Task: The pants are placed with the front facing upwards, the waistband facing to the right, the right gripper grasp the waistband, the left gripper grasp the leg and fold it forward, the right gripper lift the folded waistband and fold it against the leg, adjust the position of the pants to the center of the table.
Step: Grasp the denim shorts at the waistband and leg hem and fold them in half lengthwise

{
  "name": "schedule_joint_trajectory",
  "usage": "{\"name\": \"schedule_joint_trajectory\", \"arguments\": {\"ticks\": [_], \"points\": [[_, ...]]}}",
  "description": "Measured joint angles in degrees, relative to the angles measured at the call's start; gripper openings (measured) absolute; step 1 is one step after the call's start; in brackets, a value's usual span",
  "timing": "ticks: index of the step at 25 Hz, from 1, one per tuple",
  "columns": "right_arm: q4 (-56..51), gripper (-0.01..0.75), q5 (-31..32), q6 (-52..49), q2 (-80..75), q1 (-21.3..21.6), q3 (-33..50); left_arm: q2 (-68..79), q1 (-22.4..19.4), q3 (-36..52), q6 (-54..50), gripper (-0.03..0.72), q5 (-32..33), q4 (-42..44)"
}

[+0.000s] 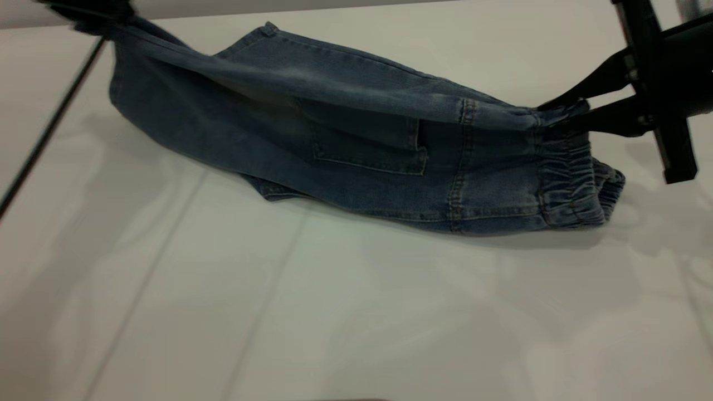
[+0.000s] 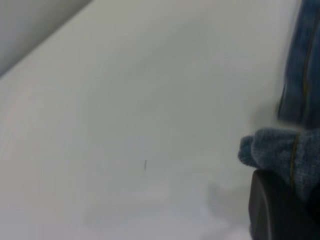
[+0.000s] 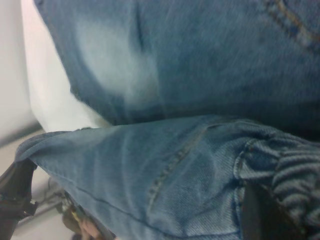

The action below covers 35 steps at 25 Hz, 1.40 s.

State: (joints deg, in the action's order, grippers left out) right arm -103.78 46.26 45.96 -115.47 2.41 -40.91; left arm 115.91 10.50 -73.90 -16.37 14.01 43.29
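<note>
Pale grey and smooth, the counter [image 1: 356, 312] carries the pants [image 1: 345, 161], which lie across its far half with one long edge raised and the other resting on the surface; a back patch pocket [image 1: 370, 147] shows on the side that faces the exterior view. The right tool [image 1: 562, 120] is at the waistband end of the pants; its two black fingers are closed on the upper edge of the waistband [image 1: 568, 178], and the rest of the ruched band hangs below them down to the counter. The left tool [image 1: 92, 14] is at the opposite end of the pants, at the leg; it pinches the hem corner, as the left wrist view shows a fold of denim on its black finger. The raised edge runs almost straight between the two tools, probably because both pull it taut so that the cloth can turn over in one piece; I judge that the fold forward is in progress, and the fold of the waistband against the leg is not yet done.
</note>
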Motion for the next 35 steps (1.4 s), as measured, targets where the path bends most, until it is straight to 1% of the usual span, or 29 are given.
{"name": "schedule_joint_trajectory", "arguments": {"ticks": [6,10,15,17,19,21,23,25,28,31,33,35], "points": [[-0.2,0.055,-2.6,-4.8,-4.3,0.0,-3.6,12.0,1.5,-13.6,0.0,0.047,0.1,0.0],[-0.2,0.058,-3.5,-6.7,-4.5,1.0,-4.8,16.9,2.1,-19.7,0.0,0.047,0.4,0.0],[-0.2,0.064,-5.0,-7.5,-4.5,1.1,-5.2,19.6,3.7,-22.5,0.0,0.060,0.1,0.0],[-0.2,0.069,-5.2,-7.5,-4.5,1.1,-5.7,20.1,4.1,-22.6,-0.1,0.085,-0.3,0.0],[-0.3,0.083,-5.7,-7.6,-4.5,1.1,-6.3,20.4,4.5,-22.6,-1.2,0.141,-0.6,0.0],[-0.3,0.110,-5.8,-7.6,-4.5,1.1,-7.0,20.4,4.9,-22.7,-4.2,0.212,-0.8,0.0],[-0.3,0.152,-5.8,-7.7,-4.5,1.1,-7.6,20.4,4.9,-22.8,-8.8,0.282,-1.0,0.1],[-0.3,0.197,-5.8,-8.9,-4.5,1.1,-8.0,20.4,4.9,-22.9,-14.5,0.317,-1.0,0.2],[-0.3,0.274,-5.8,-11.6,-4.5,1.1,-8.1,20.4,4.9,-23.0,-20.2,0.332,-1.0,0.2],[-0.3,0.351,-5.1,-12.2,-4.5,1.1,-8.1,20.4,4.9,-23.1,-22.8,0.336,-1.1,0.2],[-0.3,0.393,-3.2,-11.7,-4.5,1.2,-8.1,20.4,4.9,-23.1,-24.1,0.344,-0.9,0.2],[-0.3,0.428,0.1,-9.6,-4.5,1.3,-8.1,20.2,5.0,-23.1,-24.8,0.358,0.0,0.2]]}}
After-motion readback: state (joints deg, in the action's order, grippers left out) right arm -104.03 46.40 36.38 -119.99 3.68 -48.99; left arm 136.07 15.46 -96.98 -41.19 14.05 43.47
